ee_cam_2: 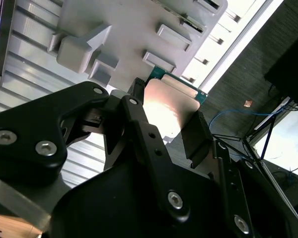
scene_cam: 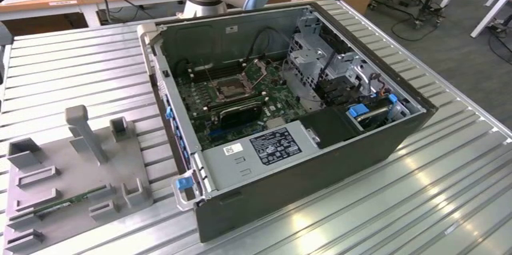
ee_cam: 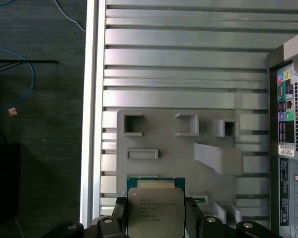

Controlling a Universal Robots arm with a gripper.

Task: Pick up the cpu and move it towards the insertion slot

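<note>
In both wrist views my gripper (ee_cam: 156, 219) (ee_cam_2: 169, 118) is shut on the cpu (ee_cam: 155, 206) (ee_cam_2: 171, 106). The cpu is a flat square chip with a silvery-beige face and a green rim, and one black finger presses on each of two opposite edges. It hangs well above the grey tray (ee_cam: 169, 144) (ee_cam_2: 129, 29), near the tray's edge. The insertion slot (scene_cam: 230, 91) is a silver-framed socket with a dark centre. It lies on the green motherboard inside the open computer case (scene_cam: 320, 147) in the exterior view.
The grey tray (scene_cam: 80, 171) lies on the ribbed metal table at the exterior view's left, with upright blocks and a green memory stick (scene_cam: 68, 201) on it. The case's rear panel (ee_cam: 290, 124) stands beside the tray. Beyond the table edge (ee_cam: 92, 99) is dark floor with cables.
</note>
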